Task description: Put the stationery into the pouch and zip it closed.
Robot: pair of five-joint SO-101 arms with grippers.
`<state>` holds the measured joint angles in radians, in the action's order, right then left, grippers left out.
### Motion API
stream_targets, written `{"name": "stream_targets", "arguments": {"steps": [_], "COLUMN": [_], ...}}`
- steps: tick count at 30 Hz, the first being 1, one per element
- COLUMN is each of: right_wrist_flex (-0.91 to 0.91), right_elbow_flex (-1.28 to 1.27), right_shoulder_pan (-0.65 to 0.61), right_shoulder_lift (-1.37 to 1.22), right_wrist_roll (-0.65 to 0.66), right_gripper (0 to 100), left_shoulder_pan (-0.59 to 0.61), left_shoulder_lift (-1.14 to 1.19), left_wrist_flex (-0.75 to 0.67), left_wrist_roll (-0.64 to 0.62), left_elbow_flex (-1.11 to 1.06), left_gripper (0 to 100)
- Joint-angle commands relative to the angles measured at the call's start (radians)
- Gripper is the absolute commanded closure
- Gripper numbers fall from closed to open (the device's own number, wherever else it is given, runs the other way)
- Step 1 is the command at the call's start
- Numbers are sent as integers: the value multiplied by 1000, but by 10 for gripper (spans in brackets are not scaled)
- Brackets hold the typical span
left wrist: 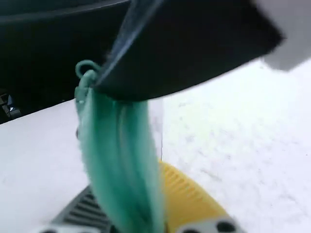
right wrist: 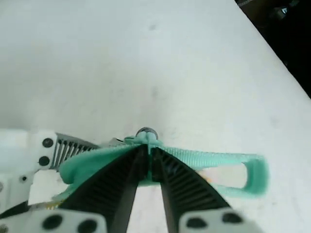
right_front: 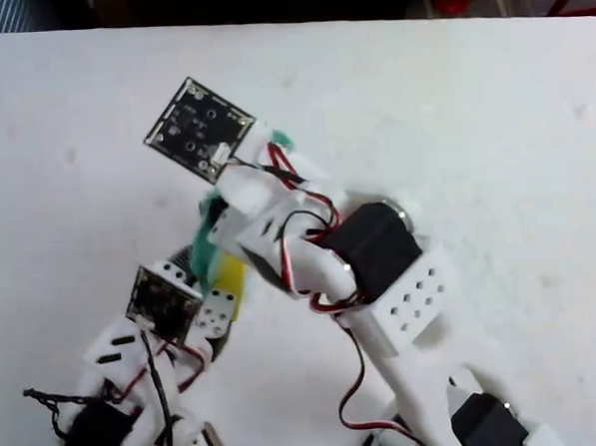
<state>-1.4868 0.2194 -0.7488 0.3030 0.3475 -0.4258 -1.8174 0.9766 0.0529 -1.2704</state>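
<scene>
High view: white tabletop point(right_front: 473, 124), two arms meeting left of centre. The teal pouch point(right_front: 201, 250) sits between them, mostly under the arms' white housings. The left pincer point(right_front: 208, 264) comes in from the near-left corner, one yellow finger point(right_front: 229, 277) showing beside the teal. The right pincer point(right_front: 220, 213) is at the pouch from the far side, tucked under its own wrist. A scrap of teal also pokes out by the right arm's camera board point(right_front: 198, 128).

Left wrist view: pouch fabric runs down between this pincer's grey ribbed finger point(left wrist: 82, 208) and the yellow one, both pressed close on it. The fabric's upper end is caught in the right pincer's black jaw. Tabletop behind.

Right wrist view: black ribbed jaws drawn together to a narrow slit, pinching the pouch's edge just at the zipper slider point(right wrist: 145, 132). A teal strap loop point(right wrist: 255, 172) sticks out to one side above the tabletop. On the other side the left pincer's grey finger touches the pouch.

Stationery: cannot tell.
</scene>
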Motion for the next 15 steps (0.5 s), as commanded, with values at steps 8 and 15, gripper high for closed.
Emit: {"name": "stream_targets", "arguments": {"steps": [8, 15], "right_wrist_flex": [231, 236], "right_elbow_flex": [-160, -157], "right_shoulder_pan": [213, 320], "right_shoulder_lift": [-2, -2], "right_wrist_roll": [77, 133], "right_gripper": [981, 981], "left_shoulder_pan": [-41, -41], "left_shoulder_lift": [-12, -12], "left_wrist_flex": [21, 23], "left_wrist_roll": [48, 48], "left_elbow_flex": [92, 92], "left_gripper": [980, 980]}}
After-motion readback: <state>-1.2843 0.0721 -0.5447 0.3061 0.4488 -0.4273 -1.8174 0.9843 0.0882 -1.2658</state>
